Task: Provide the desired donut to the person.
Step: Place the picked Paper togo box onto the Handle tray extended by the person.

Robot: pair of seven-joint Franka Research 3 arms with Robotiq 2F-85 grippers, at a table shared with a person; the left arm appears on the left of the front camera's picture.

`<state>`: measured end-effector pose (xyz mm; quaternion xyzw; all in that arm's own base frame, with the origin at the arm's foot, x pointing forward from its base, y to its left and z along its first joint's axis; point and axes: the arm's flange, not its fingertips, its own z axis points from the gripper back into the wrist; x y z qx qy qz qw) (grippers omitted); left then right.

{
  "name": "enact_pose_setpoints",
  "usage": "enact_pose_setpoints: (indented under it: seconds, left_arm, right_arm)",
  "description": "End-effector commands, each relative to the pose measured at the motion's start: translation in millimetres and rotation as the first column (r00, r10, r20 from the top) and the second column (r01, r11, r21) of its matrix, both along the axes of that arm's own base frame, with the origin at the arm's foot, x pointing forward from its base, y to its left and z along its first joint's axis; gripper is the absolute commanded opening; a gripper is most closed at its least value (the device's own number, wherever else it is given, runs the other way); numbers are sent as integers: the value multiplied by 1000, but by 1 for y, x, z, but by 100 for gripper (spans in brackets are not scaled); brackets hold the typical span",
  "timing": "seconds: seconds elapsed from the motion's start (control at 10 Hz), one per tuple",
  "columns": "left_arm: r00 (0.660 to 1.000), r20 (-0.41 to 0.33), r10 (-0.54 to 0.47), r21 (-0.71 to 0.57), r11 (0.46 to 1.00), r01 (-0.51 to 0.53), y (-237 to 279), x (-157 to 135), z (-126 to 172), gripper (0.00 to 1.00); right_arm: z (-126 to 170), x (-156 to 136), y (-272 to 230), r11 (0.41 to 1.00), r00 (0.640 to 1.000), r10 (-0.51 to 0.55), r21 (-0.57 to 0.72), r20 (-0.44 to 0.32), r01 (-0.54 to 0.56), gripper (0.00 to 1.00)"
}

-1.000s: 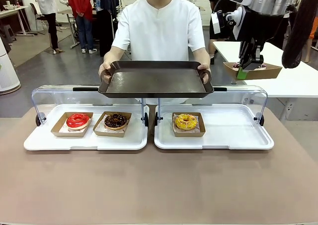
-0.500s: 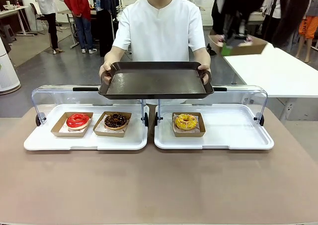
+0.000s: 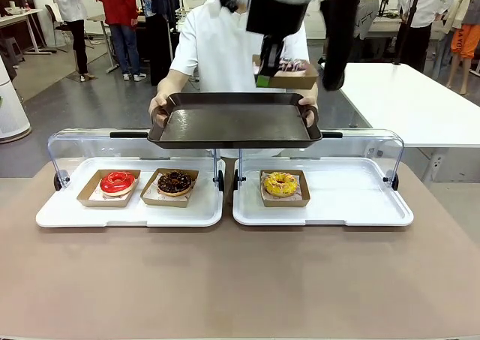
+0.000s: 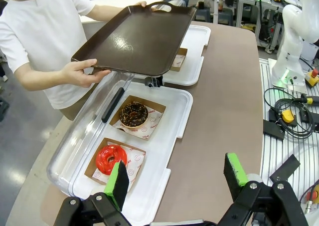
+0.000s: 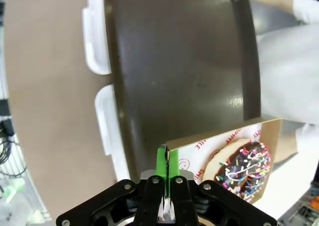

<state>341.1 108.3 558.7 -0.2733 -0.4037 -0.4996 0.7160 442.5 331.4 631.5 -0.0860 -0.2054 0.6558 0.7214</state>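
1. left gripper [image 4: 177,175] hovers, fingers wide apart, empty.
2. red donut [image 3: 117,182] and chocolate donut [image 3: 175,182] sit boxed in the left case [image 3: 67,214].
3. the person [image 3: 240,40] holds a dark tray [image 3: 235,122] above both cases.
4. right gripper [image 3: 262,76] is clamped on the rim of the box [image 5: 214,146] with the sprinkled donut [image 5: 244,168], over the tray's far edge.
5. yellow donut [image 3: 280,183] sits in the right case [image 3: 352,205].

Four ring donuts [image 3: 118,182] [image 3: 175,181] [image 3: 280,183] [image 5: 244,168], each in its own brown cardboard box [image 5: 199,143]; two white plastic display trays [image 3: 75,216] [image 3: 352,197]; one dark brown rectangular serving tray [image 3: 234,122].
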Motion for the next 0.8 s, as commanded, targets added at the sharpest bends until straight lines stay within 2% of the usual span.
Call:
enact_pose_setpoints:
  seconds: [0.0,0.2,0.4,0.5,0.7]
  left_arm:
    - [1000,16,-4,-11,1000,4,1,0,-1,100]
    - [1000,16,-4,-11,1000,4,1,0,-1,100]
    - [1000,16,-4,-11,1000,4,1,0,-1,100]
    - [1000,16,-4,-11,1000,4,1,0,-1,100]
    - [1000,16,-4,-11,1000,4,1,0,-1,100]
  right_arm:
    - [-20,17,4,998,998,-56,-28,24,57,1]
    - [-40,29,1,996,995,-83,-47,-47,80,1]
    - [-40,25,2,998,992,-40,-53,-116,34,1]
    - [-50,32,0,998,997,-55,-44,-57,53,1]
    - [-50,32,0,998,997,-55,-44,-57,53,1]
